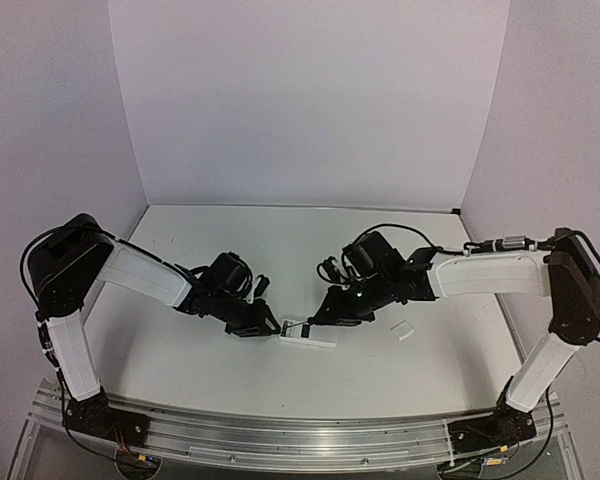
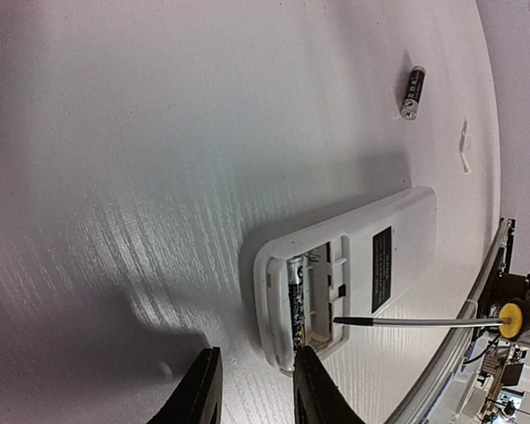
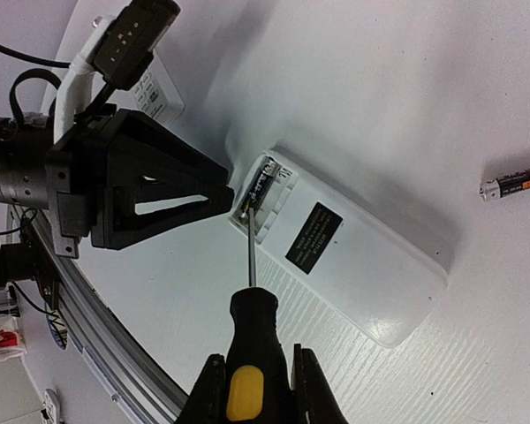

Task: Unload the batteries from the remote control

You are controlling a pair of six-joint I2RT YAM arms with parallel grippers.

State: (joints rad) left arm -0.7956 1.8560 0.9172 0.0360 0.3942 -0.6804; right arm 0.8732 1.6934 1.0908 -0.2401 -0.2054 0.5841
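Observation:
The remote control (image 2: 371,265) lies back up, white with a dark label, its battery bay uncovered. One battery (image 2: 296,300) sits in the bay's outer slot; the slot beside it looks bare. A second battery (image 2: 412,92) lies loose on the table, also in the right wrist view (image 3: 512,183). My right gripper (image 3: 252,380) is shut on a black screwdriver (image 3: 252,327) with a yellow cap, its tip inside the bay of the remote control (image 3: 353,256). My left gripper (image 2: 254,389) is open at the remote's bay end, one finger (image 2: 314,389) against that end.
A small white cover piece (image 1: 402,330) lies right of the remote control (image 1: 308,338). Both arms meet over it, left gripper (image 1: 268,325) and right gripper (image 1: 330,312). The table's metal rail (image 3: 88,336) runs along the near edge.

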